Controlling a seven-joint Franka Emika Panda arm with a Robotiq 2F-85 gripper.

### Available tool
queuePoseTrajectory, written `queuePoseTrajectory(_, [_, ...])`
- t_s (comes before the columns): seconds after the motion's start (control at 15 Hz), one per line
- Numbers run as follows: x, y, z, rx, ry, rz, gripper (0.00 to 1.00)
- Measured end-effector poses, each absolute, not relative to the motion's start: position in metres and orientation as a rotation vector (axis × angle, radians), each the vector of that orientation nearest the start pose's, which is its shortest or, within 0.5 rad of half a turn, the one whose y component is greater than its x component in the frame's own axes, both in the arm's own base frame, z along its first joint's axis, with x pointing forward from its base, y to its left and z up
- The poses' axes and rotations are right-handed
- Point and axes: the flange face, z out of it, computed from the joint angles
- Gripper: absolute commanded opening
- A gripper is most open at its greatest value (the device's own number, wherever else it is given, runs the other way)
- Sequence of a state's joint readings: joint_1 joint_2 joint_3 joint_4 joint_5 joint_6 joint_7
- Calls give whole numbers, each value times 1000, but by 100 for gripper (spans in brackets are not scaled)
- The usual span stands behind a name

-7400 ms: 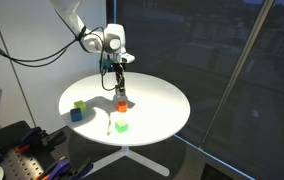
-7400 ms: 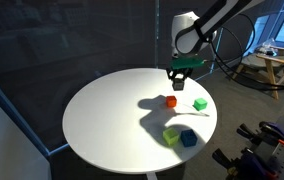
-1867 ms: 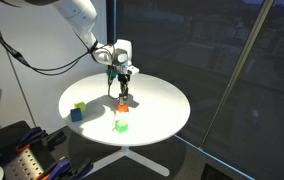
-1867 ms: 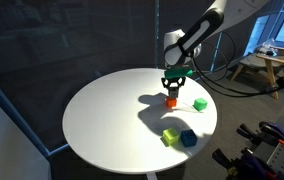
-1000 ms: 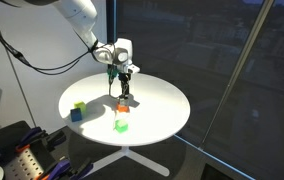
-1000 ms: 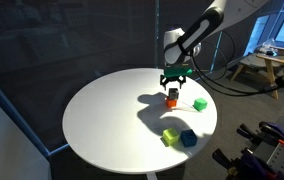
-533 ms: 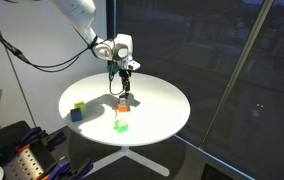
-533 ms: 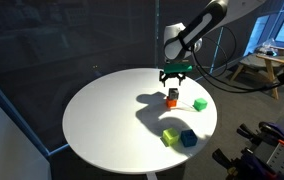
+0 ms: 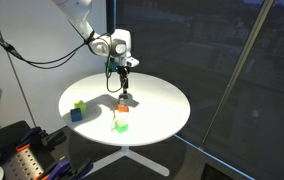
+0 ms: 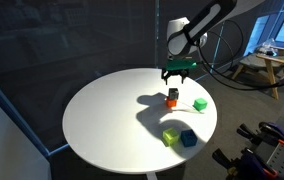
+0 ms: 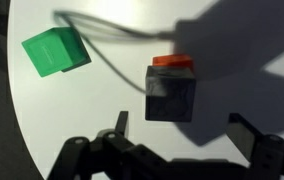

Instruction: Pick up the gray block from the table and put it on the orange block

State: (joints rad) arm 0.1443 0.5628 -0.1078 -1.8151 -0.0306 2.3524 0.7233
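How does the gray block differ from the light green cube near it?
The gray block is dull gray; the light green cube is bright green. The gray block sits on the orange block, while the light green cube lies directly on the table. The gray block is below the open gripper; the light green cube is off to the side. Both are cubes of similar size, and neither is held.
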Motion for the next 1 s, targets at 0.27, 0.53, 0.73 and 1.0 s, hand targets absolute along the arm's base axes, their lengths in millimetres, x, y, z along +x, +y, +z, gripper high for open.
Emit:
queuePoseTrajectory(0.27, [630,29,241,-3067,972,5,100])
queuePoseTrajectory(0.53, [608,32,256,-3086,879,20,100])
queuePoseTrajectory(0.73, [593,34,267,-3094,819,20,100])
queuePoseTrajectory(1.0, [576,40,282,-3100,745,10,100])
